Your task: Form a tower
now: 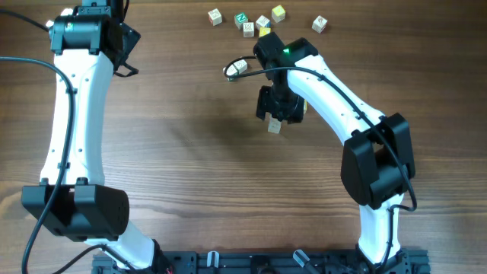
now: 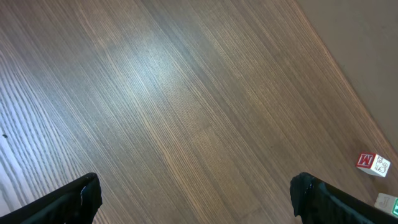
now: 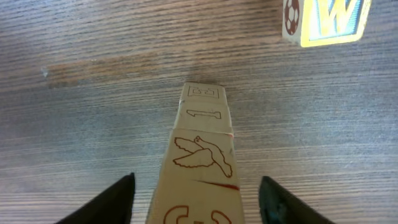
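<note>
Overhead looks straight down; right wrist (close) shares the tower.

Place: robotics lab, by the look of it | Evidence: left arm and right arm, white with black joints, rising from a black rail at the table edge | Also: loose alphabet cubes on the wood-grain top

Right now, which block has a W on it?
The loose block lying apart from the tower: its face has a yellow frame around the W. The tower's blocks show red outline drawings, like a bird.
</note>
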